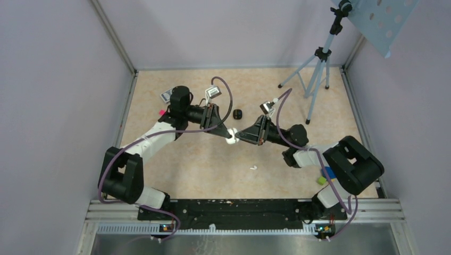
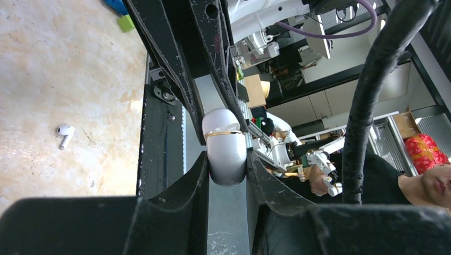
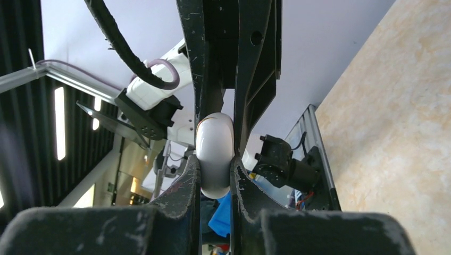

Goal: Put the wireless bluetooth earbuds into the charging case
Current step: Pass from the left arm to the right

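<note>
**Item 1: charging case** [image 1: 231, 138]. White, rounded, pebble-shaped. I see it held between the two arms over the middle of the tabletop [image 1: 186, 175]. A thin seam line runs round it in the left wrist view. I cannot see inside it.

**Item 2: left fingers** [image 2: 198, 178]. Nearly closed, clamped on one end of the charging case, with a pad pressing on each side of it.

**Item 3: right fingers** [image 3: 189, 183]. Drawn in tight on the opposite end of the same case. They come at it head-on to the left pair, so the two sets of tips almost meet around it.

**Item 4: earbud** [image 1: 253, 168]. One, white and stemmed. It lies loose on the tabletop on the near side of the held case, apart from both arms and outside the case.

**Item 5: small black object** [image 1: 237, 114]. On the tabletop just beyond the meeting fingers. I cannot tell what it is.

**Item 6: green block** [image 1: 321, 180] and **blue block** [image 1: 328, 172]. They sit close together by the right arm's elbow.

**Item 7: pink piece** [image 1: 161, 112]. At the left edge, beside the left arm. It is too small for me to identify.

**Item 8: tripod** [image 1: 317, 71]. Standing in the far right corner.
</note>
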Tool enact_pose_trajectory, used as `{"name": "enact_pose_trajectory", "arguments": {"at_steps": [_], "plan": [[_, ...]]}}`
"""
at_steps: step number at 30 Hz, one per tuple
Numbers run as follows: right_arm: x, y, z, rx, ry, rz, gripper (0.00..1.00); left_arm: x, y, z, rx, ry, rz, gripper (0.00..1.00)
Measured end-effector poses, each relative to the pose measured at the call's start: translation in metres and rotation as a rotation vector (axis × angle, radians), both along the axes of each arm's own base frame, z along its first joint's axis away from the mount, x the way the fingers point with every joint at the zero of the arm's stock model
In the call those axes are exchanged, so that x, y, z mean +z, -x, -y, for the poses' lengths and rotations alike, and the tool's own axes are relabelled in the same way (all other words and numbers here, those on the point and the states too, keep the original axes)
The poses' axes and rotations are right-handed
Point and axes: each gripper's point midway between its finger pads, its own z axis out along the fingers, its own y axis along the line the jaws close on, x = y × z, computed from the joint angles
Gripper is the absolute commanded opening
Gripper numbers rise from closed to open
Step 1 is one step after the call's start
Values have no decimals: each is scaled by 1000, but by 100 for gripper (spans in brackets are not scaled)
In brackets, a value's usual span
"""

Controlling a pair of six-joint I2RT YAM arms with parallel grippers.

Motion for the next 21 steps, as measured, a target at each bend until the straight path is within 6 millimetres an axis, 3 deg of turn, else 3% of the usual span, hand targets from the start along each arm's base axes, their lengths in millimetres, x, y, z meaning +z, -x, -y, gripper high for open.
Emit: {"name": "enact_pose_trajectory", "arguments": {"at_steps": [5, 7, 9, 11, 14, 17, 21], "plan": [[4, 3, 0, 30, -25, -31, 0, 3, 2, -1, -11, 4, 5, 4], [8, 3, 0, 41, -30, -30, 0, 6, 3, -1, -18, 8, 12, 23], [12, 3, 0, 47, -37, -26, 0, 10, 2, -2, -19, 12, 22, 51], [15, 2, 0, 51, -43, -29, 0, 13, 0, -2, -14, 17, 44, 69], [16, 4, 0, 58, -43, -31, 0, 16, -4, -3, 0, 18, 57, 80], [17, 5, 1, 55, -45, -24, 0, 17, -11, -8, 24, 16, 56, 83], [13, 6, 4, 43, -40, -35, 0, 15, -21, -18, 72, 5, 42, 96]]}}
